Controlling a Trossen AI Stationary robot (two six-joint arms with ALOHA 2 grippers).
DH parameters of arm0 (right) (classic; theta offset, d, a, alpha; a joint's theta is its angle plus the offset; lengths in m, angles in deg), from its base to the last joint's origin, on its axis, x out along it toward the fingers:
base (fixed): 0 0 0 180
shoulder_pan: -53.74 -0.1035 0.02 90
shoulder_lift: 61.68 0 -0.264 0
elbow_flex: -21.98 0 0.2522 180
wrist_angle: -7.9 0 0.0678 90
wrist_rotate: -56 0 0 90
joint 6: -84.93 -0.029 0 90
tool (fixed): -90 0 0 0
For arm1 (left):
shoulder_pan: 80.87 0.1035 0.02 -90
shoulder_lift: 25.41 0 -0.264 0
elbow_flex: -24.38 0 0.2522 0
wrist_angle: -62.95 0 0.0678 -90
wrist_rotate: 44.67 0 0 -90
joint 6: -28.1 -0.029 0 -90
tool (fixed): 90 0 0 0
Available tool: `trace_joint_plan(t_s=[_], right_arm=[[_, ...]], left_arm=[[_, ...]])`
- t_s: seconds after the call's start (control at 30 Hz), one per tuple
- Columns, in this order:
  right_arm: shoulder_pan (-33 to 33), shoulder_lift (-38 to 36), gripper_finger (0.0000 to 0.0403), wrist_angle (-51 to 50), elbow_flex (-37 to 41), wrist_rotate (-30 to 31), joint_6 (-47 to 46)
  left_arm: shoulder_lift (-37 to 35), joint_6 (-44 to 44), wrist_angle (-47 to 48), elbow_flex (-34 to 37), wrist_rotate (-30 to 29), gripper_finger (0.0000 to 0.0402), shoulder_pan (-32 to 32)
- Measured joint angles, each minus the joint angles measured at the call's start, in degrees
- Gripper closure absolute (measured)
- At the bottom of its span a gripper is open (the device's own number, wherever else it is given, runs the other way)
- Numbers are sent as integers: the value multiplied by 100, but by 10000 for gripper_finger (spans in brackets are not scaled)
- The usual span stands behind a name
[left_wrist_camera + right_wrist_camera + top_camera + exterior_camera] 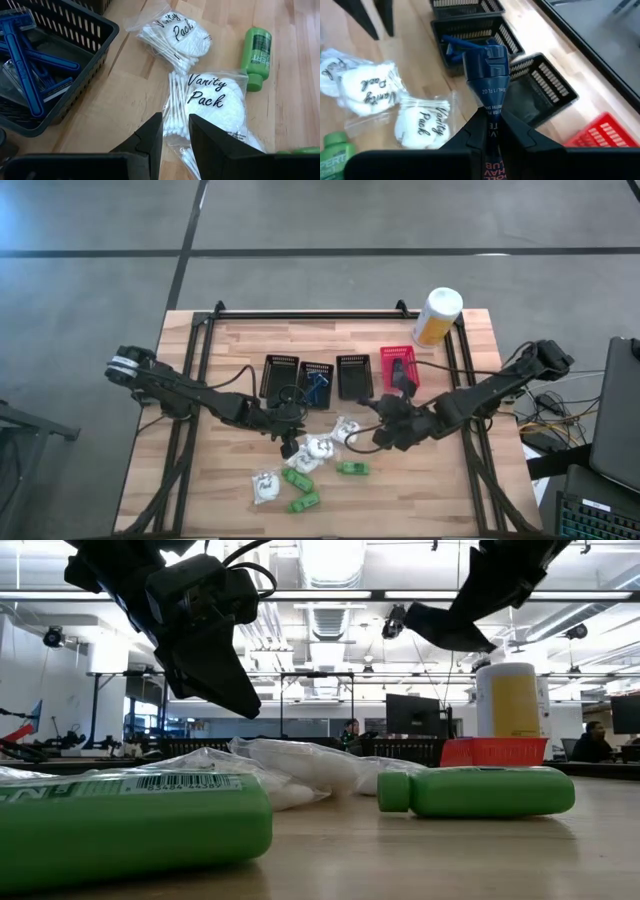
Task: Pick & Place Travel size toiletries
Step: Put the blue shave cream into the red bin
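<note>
Your right gripper [490,120] is clamped on a dark blue tube [487,75] lifted above the black baskets [540,90], while your left gripper [175,132], fingers slightly apart, hovers over a Vanity Pack packet [215,100] on the table [125,95].

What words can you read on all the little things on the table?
"Vanity Pack": on the clear-wrapped white cotton-swab packet, and on the other packets like it.
"1 FL OZ": on the dark blue tube held in the right gripper; its lower print is cut off.
Print on the small green bottle: "PERT"; the rest is too blurred to read.
Barcode on the near green bottle: digits unreadable.
</note>
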Motion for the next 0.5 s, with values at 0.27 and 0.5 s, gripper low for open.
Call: trace_joint_plan(t_s=[0.27,0.5], right_arm=[[0,-38,372,-138,174,-6,-205],[0,-27,374,-124,196,-4,-207]], left_arm=[[0,0,0,0,0,303,1],[0,0,1,0,0,303,1]])
